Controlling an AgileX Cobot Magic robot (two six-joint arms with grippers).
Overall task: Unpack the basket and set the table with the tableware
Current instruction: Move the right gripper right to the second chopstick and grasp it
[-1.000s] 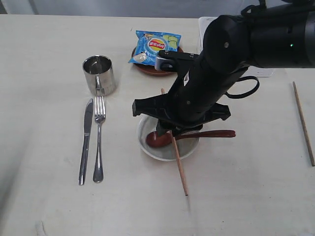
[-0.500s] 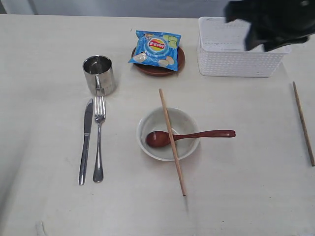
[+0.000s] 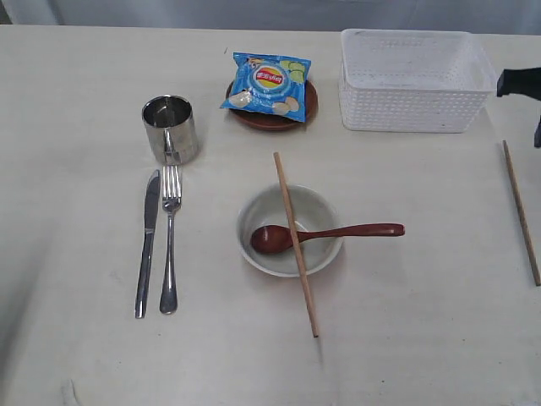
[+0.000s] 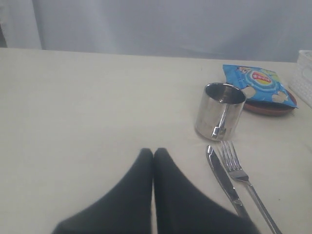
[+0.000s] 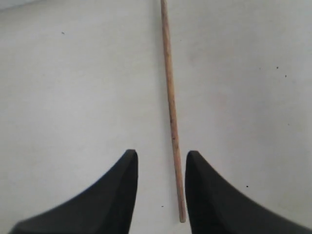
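Table setting seen from above, with both wrist views. The worktop [image 3: 406, 355] carries all items. The basket [image 3: 414, 110] stands at the far right. Left of it, at far centre, the brown plate [image 3: 260, 121] bears a blue chips bag [image 3: 269, 80] that covers most of it. The steel cup [image 3: 171, 128] stands upright at the far left. On the near side of it the knife [image 3: 147, 245] and fork [image 3: 171, 241] lie side by side, the knife on the left.

The bowl [image 3: 317, 210] sits at the centre. The wooden spoon [image 3: 338, 232] rests with its head inside the bowl and its handle pointing right over the rim. One chopstick [image 3: 296, 245] lies across the bowl from far to near, crossing over the spoon. The second chopstick [image 3: 521, 211] lies flat at the right edge, well apart from the first.

The right gripper [image 5: 160, 155] has its jaws apart and empty, with the second chopstick [image 5: 170, 107] on the worktop between them, nearer one finger. The left gripper [image 4: 153, 155] has its jaws pressed together, holding nothing, off to the left, well away from the cup [image 4: 219, 111].
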